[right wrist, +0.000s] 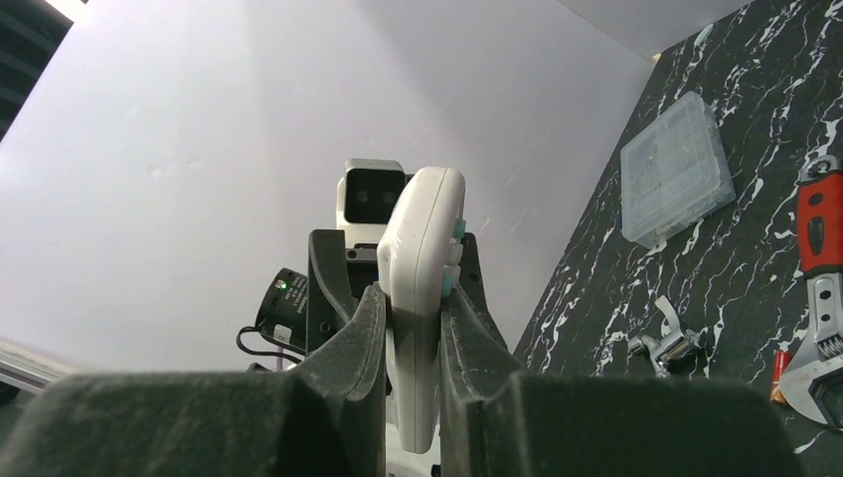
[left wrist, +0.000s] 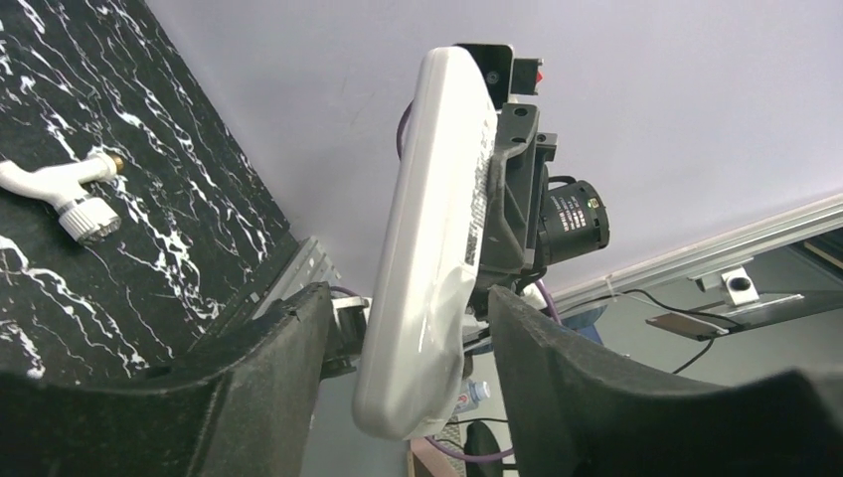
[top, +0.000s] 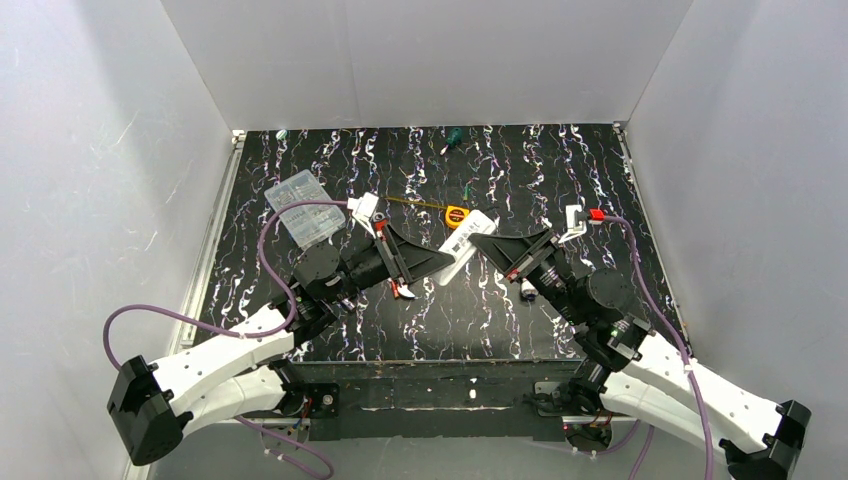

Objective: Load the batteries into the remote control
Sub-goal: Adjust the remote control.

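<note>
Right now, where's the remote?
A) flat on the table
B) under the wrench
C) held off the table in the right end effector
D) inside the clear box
C: the right end effector has its fingers pressed on both faces of the remote control, which is raised above the table.

Remote control [top: 468, 245] tilted between left end effector [top: 446, 263] and right end effector [top: 479, 240]; clear box [top: 303, 208] back-left.

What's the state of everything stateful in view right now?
remote control: airborne, clamped at one end by right hand
right hand: shut on the remote control
left hand: open, straddling the remote control's other end
compartment box: lid closed, on table
adjustable wrench: lying on table
</note>
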